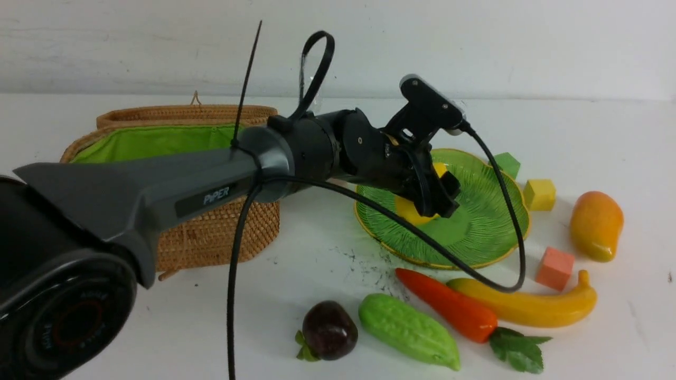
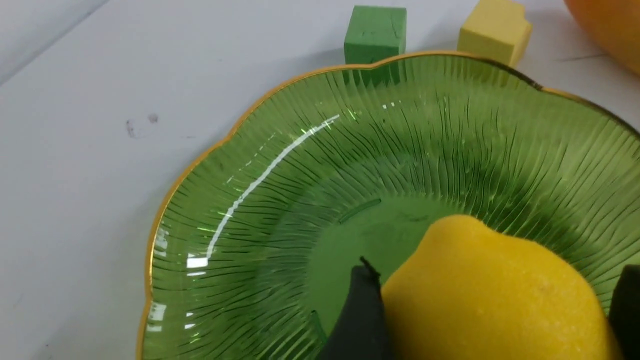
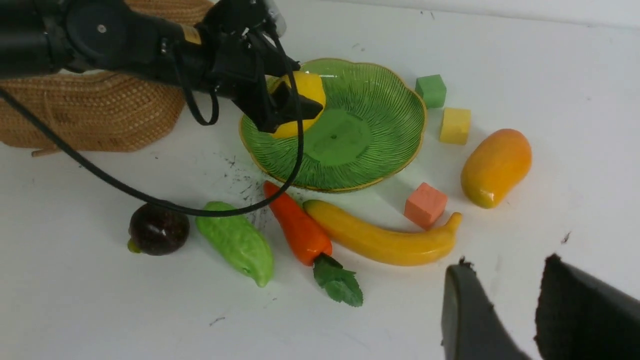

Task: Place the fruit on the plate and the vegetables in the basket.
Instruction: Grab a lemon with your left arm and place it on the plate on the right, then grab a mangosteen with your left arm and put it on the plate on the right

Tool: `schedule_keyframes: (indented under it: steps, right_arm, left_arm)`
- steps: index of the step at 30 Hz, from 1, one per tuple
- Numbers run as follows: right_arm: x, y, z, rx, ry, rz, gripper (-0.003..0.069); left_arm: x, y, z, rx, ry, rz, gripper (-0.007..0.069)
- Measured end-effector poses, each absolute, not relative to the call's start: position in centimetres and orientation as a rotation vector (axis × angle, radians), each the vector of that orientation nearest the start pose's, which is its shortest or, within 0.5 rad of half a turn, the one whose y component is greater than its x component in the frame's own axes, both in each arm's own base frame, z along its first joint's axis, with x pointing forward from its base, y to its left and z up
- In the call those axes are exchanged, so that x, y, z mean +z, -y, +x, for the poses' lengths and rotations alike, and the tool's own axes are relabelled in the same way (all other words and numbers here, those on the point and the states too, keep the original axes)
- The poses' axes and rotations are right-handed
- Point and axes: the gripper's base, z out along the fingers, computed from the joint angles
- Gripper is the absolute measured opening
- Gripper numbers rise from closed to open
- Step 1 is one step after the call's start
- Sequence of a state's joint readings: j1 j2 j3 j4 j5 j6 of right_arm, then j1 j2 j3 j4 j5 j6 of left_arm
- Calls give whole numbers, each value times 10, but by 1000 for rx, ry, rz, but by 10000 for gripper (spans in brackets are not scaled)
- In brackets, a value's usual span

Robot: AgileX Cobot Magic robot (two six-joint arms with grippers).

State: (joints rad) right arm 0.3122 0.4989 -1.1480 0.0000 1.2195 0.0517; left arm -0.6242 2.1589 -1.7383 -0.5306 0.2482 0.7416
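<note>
Gripper [image 1: 441,198] — left — low over plate [image 1: 486,224], astride lemon [image 1: 411,209]

Occlusions, crops, one unclear grip
Left arm [image 1: 158,190] hides much of basket [image 1: 222,232] and part of lemon [image 1: 414,211]; mango [image 2: 610,30] cut at view corner; right fingers [image 3: 470,315] cropped; can't tell if left fingers [image 2: 357,315] pinch lemon.

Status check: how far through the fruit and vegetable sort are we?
Nothing clearly finished. In hand: the left gripper has the lemon between its fingers, down at the plate; released or not, I cannot tell. Left: mango, banana and purple fruit for the plate; carrot and gourd for the basket, all on the table. The right gripper is open and empty.
</note>
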Motion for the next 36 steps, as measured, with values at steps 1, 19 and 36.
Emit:
schedule_keyframes:
  steps: [1,19,36]
  right_arm:
    - [434,-7,21,225,-2047,-268,223]
    - [433,-9,19,254,-2059,-292,223]
    - [431,-16,15,288,-2060,-440,223]
  left_arm:
    - [228,307,407,-367,-1914,950,633]
    - [363,263,313,-660,-2186,980,42]
    - [299,262,242,-199,-2516,1417,-7]
